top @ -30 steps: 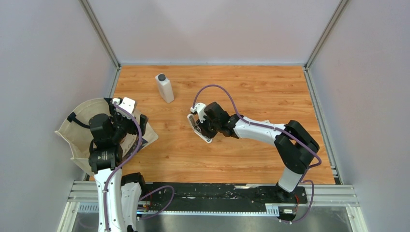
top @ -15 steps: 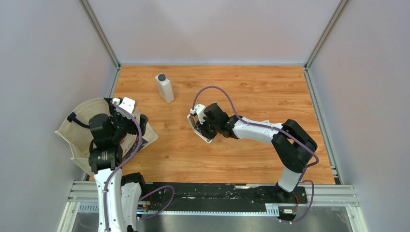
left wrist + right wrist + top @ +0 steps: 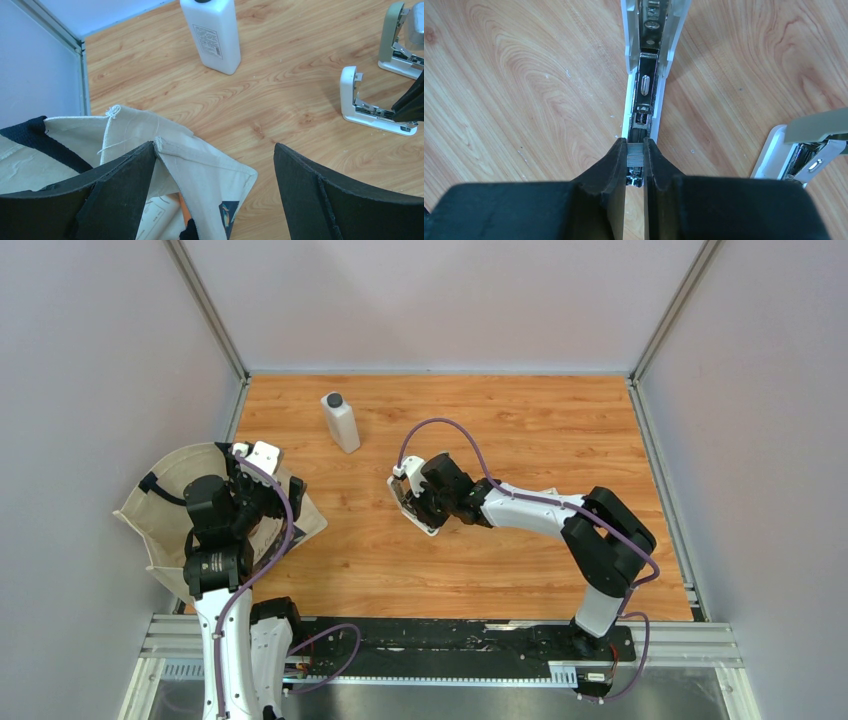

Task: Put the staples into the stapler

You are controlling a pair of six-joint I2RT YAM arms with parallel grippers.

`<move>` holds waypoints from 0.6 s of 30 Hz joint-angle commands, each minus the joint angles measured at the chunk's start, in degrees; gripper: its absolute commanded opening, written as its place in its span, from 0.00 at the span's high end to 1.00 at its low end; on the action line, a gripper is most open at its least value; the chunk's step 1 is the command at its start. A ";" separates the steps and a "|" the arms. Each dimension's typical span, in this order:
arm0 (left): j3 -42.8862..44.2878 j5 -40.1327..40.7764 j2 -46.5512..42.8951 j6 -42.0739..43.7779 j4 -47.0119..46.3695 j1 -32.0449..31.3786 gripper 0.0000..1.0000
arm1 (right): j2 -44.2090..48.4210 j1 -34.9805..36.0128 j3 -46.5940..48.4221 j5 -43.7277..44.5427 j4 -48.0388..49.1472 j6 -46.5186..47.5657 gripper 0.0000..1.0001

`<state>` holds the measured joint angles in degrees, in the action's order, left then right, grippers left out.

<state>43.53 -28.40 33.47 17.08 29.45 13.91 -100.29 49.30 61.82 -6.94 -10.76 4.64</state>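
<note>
The staples (image 3: 635, 155) are a short grey strip pinched between the tips of the right gripper (image 3: 635, 149), whose fingers are pressed in tight on either side of it. They sit right over the near end of the metal channel of the stapler (image 3: 644, 75), which lies flat on the table (image 3: 520, 420) with its white body opened up and its track running straight away from the fingers. From here I cannot tell whether the strip is already touching the track or is just above it.

Just off to the right stands a second stapler (image 3: 809, 145), also hinged open, with a pale lid tilted up. Farther back, towards the left, a white bottle (image 3: 340, 422) with a dark cap stands upright, well apart from both staplers.

At the left edge, the left gripper (image 3: 215, 150) hangs over a cream cloth bag (image 3: 200, 170) with dark straps. Its fingers are spread wide and hold nothing.
</note>
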 commanded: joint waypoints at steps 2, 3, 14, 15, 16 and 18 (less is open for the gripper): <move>-1.34 -0.16 0.63 0.15 3.42 0.59 0.04 | 0.18 -0.34 0.05 0.70 2.50 1.24 0.85; -1.25 -0.25 0.63 0.15 3.42 0.59 0.04 | -0.08 -0.43 0.05 0.70 2.42 1.24 0.85; -1.34 -0.16 0.63 0.15 3.33 0.59 0.04 | -1.22 -0.52 0.40 1.58 2.06 0.63 0.85; -1.34 -0.16 0.63 0.15 3.33 0.59 0.05 | -1.31 -0.52 0.49 1.58 1.98 0.63 0.85; -1.34 -0.16 0.63 0.15 3.24 0.50 0.04 | -1.49 -0.52 0.49 1.67 1.98 0.63 0.85; -1.43 -0.16 0.63 0.15 3.33 0.59 0.04 | -1.49 -0.52 0.58 1.58 1.89 0.54 0.85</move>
<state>43.51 -28.40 33.47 17.10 29.43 13.91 -101.08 49.04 61.82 -6.22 -10.39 4.82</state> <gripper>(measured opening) 0.955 0.163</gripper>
